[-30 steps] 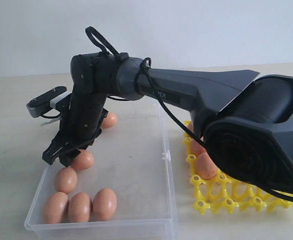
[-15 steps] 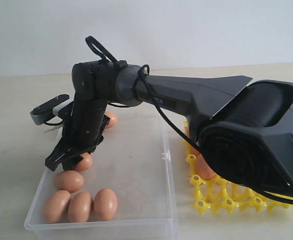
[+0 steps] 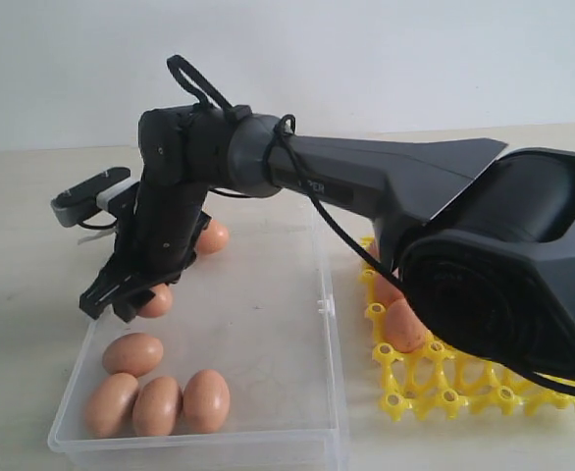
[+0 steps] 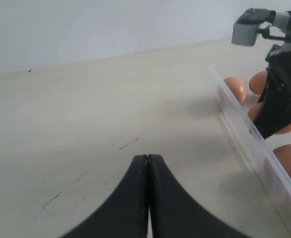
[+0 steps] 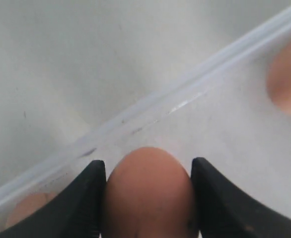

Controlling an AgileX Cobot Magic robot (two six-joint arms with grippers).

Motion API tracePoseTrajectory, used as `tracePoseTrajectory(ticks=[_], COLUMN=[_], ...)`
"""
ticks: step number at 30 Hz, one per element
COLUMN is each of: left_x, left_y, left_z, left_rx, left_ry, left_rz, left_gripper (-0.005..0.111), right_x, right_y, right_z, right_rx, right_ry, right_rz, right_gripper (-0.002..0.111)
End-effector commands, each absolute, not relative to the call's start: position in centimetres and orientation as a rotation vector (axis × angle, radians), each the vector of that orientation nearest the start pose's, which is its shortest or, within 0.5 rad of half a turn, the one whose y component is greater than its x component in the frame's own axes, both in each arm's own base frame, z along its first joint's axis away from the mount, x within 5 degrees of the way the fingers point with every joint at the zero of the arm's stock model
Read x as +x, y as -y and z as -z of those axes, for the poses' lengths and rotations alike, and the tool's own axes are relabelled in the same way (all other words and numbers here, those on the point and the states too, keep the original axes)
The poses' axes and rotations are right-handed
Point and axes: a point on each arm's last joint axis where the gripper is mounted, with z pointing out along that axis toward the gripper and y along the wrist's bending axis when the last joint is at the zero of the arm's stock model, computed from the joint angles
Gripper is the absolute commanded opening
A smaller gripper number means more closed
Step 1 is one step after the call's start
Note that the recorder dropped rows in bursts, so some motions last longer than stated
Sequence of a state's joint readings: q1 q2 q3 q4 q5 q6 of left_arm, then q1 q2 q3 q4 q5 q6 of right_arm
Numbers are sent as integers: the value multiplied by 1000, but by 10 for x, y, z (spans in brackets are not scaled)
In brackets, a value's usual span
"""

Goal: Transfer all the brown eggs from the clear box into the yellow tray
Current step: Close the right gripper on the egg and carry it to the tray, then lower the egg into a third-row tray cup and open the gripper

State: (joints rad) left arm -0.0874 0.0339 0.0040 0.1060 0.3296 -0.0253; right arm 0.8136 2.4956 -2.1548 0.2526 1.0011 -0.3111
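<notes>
**Status: transfer partly complete.**

Nearest the exterior camera, three brown eggs (image 3: 157,405) lie side by side against the near wall of the clear box (image 3: 268,334). Just behind them, a fourth egg (image 3: 133,353) lies on its side near the box's left wall. Nothing touches these four.

Next in depth, the right end effector (image 3: 119,302) points down into the box beside the left wall. The right wrist view shows its two fingers (image 5: 86,198) set against opposite sides of the gripped egg (image 5: 148,191), so it is pinching that egg. Whether the egg rests on the box floor or is clear of it cannot be told.

Farther back, two far eggs lie towards the far end of the box, partly behind the arm. Seven eggs are visible in the box, counting the gripped one.

To the right of the box, the yellow tray (image 3: 435,392) stands on the bench (image 3: 32,294). At least two tray eggs (image 3: 403,326) sit in its cells. The arm hides most of the tray, so the loaded count cannot be read.

The left end effector (image 4: 148,158) has its fingers pressed together and holds nothing. It hangs over bare bench outside the box wall.

Judgement: the step in hand is the pick of the gripped egg. Six further eggs are left to move after it.
</notes>
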Motion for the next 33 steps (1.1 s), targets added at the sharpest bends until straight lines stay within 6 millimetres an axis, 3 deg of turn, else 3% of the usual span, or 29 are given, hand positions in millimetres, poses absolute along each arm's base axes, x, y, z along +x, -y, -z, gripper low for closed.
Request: tracePoseTrajectory(ticks=[1, 5, 9, 13, 14, 17, 18, 19, 20, 22, 26, 33], left_x=[56, 56, 56, 56, 56, 56, 56, 56, 56, 56, 56, 56], left_y=[2, 2, 2, 2, 2, 2, 2, 2, 2, 2, 2, 2], left_z=[-183, -183, -183, -183, -183, -183, -183, -183, -183, -183, -183, -183], left_rx=[124, 124, 124, 124, 124, 124, 124, 124, 124, 124, 124, 124], left_ry=[-1828, -1828, -1828, -1828, -1828, -1828, -1828, -1828, -1828, -1828, -1828, -1828], left_rz=[-15, -15, -15, -15, -15, -15, -15, -15, -15, -15, -15, -15], left_gripper=[0, 0, 0, 0, 0, 0, 0, 0, 0, 0, 0, 0], right_x=[349, 343, 330, 311, 299, 278, 265, 260, 249, 233, 218, 217], right_y=[-396, -383, -344, -298, -273, -221, -191, -178, -150, -120, -100, -100], right_z=[-169, -183, -190, -210, -211, -213, -208, -208, -201, -190, -171, -161], right_rx=[-1339, -1273, -1151, -954, -855, -650, -513, -448, -320, -191, -122, -89], right_ry=[-2375, -2306, -2264, -2173, -2159, -2136, -2131, -2105, -2073, -2070, -2144, -2209], right_rz=[-453, -437, -414, -428, -430, -412, -389, -373, -319, -263, -229, -240], right_gripper=[0, 0, 0, 0, 0, 0, 0, 0, 0, 0, 0, 0])
